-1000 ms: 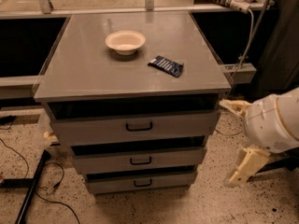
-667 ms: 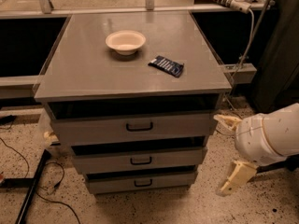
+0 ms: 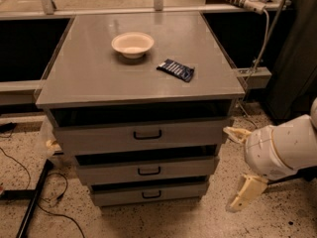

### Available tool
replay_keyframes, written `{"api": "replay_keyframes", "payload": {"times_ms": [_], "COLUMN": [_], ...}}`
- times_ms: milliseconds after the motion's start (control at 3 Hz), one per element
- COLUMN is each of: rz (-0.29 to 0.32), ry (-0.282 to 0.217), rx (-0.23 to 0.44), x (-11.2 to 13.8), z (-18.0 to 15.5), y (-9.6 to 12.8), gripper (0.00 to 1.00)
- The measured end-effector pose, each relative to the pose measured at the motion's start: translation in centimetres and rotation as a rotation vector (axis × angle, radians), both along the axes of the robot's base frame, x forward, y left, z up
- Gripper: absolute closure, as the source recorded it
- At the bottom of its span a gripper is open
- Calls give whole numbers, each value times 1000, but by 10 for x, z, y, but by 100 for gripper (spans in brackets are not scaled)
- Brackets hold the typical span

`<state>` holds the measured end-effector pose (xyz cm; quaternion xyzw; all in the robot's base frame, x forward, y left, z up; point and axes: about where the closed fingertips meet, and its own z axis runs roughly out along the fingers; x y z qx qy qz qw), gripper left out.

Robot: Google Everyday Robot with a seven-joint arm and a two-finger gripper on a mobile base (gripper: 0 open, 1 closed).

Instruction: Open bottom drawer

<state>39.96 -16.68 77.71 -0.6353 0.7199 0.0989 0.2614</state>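
Observation:
The bottom drawer (image 3: 119, 196) is the narrowest grey front of three, lowest on the grey metal cabinet, with a small black loop handle (image 3: 151, 195) at its centre. It looks pushed in. My gripper (image 3: 238, 165) is to the right of the cabinet, at the height of the middle drawer, a short way from the cabinet's right side. It is open and empty: one cream finger (image 3: 236, 133) points up left and the other (image 3: 244, 194) hangs low, level with the bottom drawer. The white wrist sits behind them.
The top drawer (image 3: 99, 136) and middle drawer (image 3: 109, 171) have larger fronts above. A cream bowl (image 3: 132, 44) and a dark blue packet (image 3: 176, 70) lie on the cabinet top. Cables and a black bar lie on the speckled floor (image 3: 29, 202) at left.
My gripper and wrist have moved left and slightly down, closer to the cabinet's right side. The drawers, bowl and packet have not moved.

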Motion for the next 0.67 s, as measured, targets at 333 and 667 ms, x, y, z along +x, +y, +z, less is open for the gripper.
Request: {"api": "replay_keyframes", "payload": {"times_ms": [333,667], "rz": [-25,-71], "ry": [32,49], "rx": [8,17], "x": [3,12], "z": [-41,-98], "y": [-6,-21], "gripper": [0,0]}}
